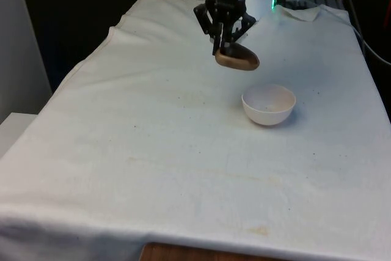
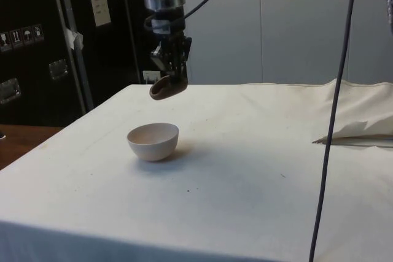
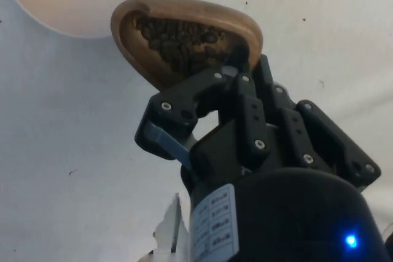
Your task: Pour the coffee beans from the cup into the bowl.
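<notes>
**Cup up and loaded, not over the bowl yet**

Bowl (image 1: 269, 104) sits nearest the front camera: white, upright on the cloth-covered surface (image 1: 153, 151), looks empty apart from a few dark specks that show in the wrist view. No beans in it, so the pour is not done.

Cup (image 1: 237, 58) is brown and wooden-looking, held in the air and clear of the surface. It hangs beyond the bowl and toward the front view's left of it, near but not above it. The side view puts it higher than the bowl rim and a little off to one side. It is already tilted. Coffee beans (image 3: 178, 44) are in it, piled toward the lower side.

Hand (image 1: 223, 42) is clenched on the cup rim, one finger inside the wall and one outside, per the wrist view.

How I'd do the step:
- Translate first. Get the cup's low lip over the bowl's centre before adding any tilt.
- Drop closer to the rim so beans don't bounce out.
- Roll the wrist slowly toward the bowl side; the beans will go in a clump.
- It's a rim pinch, so the cup could pivot in the grip. Avoid jerks.
- Don't touch the bowl: it looks light and would probably slide on the cloth.
</notes>
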